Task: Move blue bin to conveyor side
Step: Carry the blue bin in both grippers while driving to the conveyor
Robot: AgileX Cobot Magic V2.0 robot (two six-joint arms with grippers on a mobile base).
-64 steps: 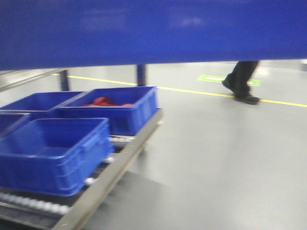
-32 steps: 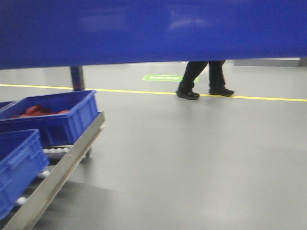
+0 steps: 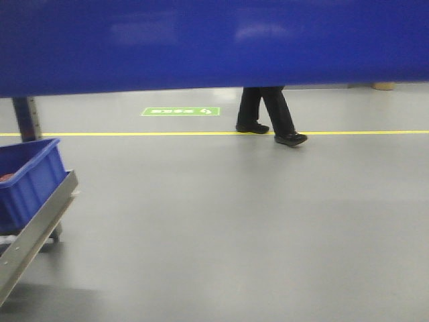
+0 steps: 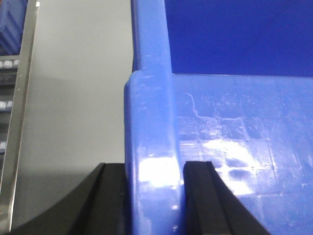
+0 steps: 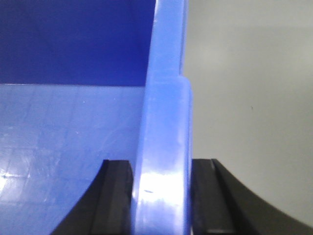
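Note:
The blue bin (image 3: 214,43) hangs lifted and its glossy wall fills the top of the front view. In the left wrist view my left gripper (image 4: 155,169) is shut on the bin's thick left rim (image 4: 151,122), one black finger (image 4: 110,196) outside the wall and one inside. In the right wrist view my right gripper (image 5: 161,166) is shut on the bin's right rim (image 5: 166,122) the same way. The bin's scuffed inner floor (image 4: 234,142) shows bare. The conveyor side is still in view at the far left.
At the far left another blue crate (image 3: 27,181) sits on a roller rack with a steel rail (image 3: 33,231) and a blue post (image 3: 27,117). A person's legs (image 3: 268,114) stand on a yellow floor line (image 3: 167,133), beside a green floor sign (image 3: 179,111). Grey floor ahead.
The front view has swung to the right: the rack with its blue crates slid left, almost out of frame. The person's legs shifted left in frame. Both grippers still hold the bin.

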